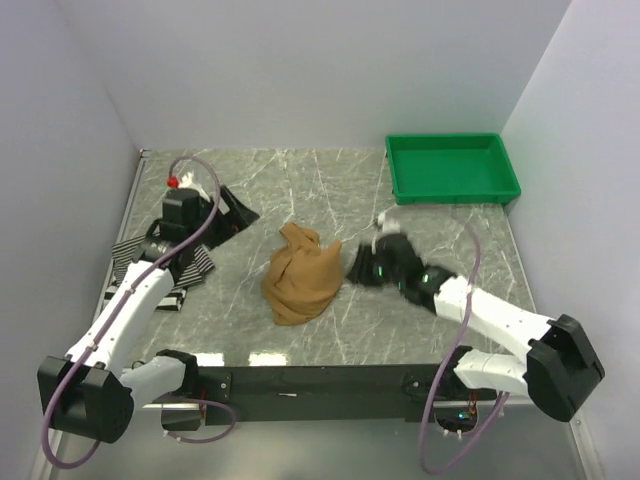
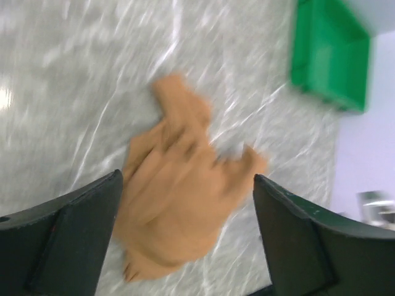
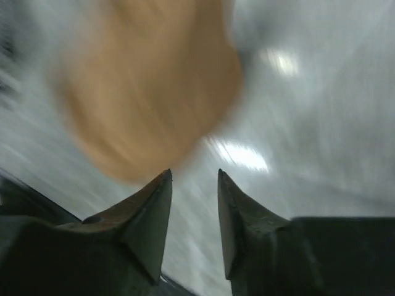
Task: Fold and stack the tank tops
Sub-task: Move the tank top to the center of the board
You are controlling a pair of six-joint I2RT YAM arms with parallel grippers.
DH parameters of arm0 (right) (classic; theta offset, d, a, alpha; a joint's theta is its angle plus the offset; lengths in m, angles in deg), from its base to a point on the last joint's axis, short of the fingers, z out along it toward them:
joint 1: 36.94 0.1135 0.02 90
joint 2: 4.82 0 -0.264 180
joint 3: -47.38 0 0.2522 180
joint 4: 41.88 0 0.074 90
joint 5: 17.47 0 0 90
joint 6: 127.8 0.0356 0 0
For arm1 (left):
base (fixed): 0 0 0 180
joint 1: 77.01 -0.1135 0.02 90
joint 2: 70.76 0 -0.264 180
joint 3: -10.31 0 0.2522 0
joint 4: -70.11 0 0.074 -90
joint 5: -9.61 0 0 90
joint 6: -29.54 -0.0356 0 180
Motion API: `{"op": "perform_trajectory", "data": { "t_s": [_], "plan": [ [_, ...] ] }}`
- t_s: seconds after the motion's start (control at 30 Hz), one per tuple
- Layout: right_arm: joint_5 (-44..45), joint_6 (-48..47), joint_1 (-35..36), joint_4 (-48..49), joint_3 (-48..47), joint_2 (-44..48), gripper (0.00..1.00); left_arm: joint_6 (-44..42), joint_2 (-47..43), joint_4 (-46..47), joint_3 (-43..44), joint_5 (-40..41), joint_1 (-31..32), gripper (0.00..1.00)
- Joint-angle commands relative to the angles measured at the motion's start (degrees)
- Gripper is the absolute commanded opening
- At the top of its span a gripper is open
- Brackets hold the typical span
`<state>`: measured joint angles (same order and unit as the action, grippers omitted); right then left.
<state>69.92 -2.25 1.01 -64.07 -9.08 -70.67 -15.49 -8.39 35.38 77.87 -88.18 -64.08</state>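
- Jaws of my right gripper (image 3: pixel 194 176) stand narrowly parted with nothing between them. In the top view it is moving well above the table at the 3 o'clock edge of the tan top (image 1: pixel 300 275), just beside the cloth and not touching it.
- My left gripper (image 2: pixel 186 177) is spread wide and empty, out at 9 o'clock over bare table, beyond the striped tops (image 1: pixel 195 266). Its camera looks across at the tan one, well apart from it.
- The tan top lies mid-table in a crumpled heap, unfolded. Its long axis runs roughly 12 to 6 o'clock, with a narrow twisted end pointing to 12 and the wide bulk toward 6. I cannot tell which end is straps and which is hem.
- I judge the step in hand to be taking this top to spread it flat. To do it well I would widen the right jaws before closing and take a single layer at the rim, not the bunched middle. I would bring the left in at the 9 o'clock rim so the two pulls oppose across the short axis.
- Lifting just enough for the folds to fall out, then laying it along the same 12-to-6 line, should leave a clean shape to fold.
- The striped tops lie rumpled under my left arm, not yet folded. The green tray (image 1: pixel 450 170) sits at 1 o'clock, well apart.
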Motion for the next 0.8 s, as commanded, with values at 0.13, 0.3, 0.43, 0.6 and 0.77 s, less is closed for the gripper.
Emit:
{"op": "perform_trajectory", "data": {
  "t_s": [0.13, 0.3, 0.43, 0.6, 0.77],
  "plan": [
    [7.51, 9.89, 5.99, -1.15, 12.73, 13.11, 0.5, 4.59, 2.04, 6.38, -15.38, -6.53, 2.1, 0.81],
    [9.91, 6.64, 6.17, -2.74, 5.9, 8.04, 0.51, 5.65, 7.22, 10.95, -15.75, -6.19, 5.0, 0.83],
    [10.43, 3.66, 6.25, -1.77, -3.6, -2.51, 0.51, 3.46, 14.34, 11.3, -8.73, -4.69, 5.0, 0.87],
    [16.48, -0.39, 5.55, -6.51, -20.27, -20.07, 0.57, 0.47, 25.15, 9.55, -0.02, -6.88, 5.7, 0.84],
    [16.33, -3.82, 1.35, -9.42, -27.96, -29.33, 0.6, -0.67, 27.02, 10.33, -1.41, -8.2, 6.76, 0.79]
  ]
}}
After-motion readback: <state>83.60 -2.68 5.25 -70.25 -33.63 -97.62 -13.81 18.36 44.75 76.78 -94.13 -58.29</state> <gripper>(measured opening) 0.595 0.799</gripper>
